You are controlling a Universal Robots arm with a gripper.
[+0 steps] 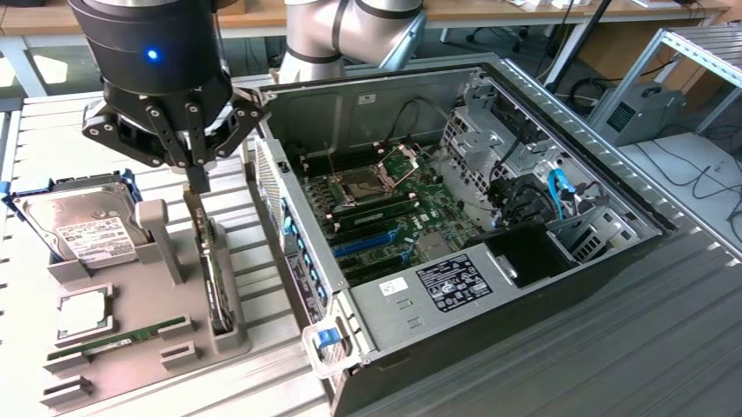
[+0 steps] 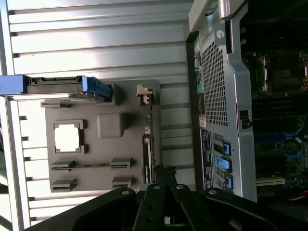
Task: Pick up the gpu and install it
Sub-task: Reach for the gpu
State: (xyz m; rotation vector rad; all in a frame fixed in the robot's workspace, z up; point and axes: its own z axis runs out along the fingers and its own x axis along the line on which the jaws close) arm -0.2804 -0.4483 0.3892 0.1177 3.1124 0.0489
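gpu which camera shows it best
Exterior view: the gpu stands on edge in the gray holder, its long side showing below the gripper. The wrist view looks down its thin edge, a dark strip.

Bright, even light glares white off the ribbed table [image 2: 96,45] beside the computer case [image 2: 216,82] (whose interior is dimmer but still plain to see).

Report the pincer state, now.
Pincer: shut, tips down at the top edge of the gpu, which stands on edge in the gray holder; it does not grip the card.
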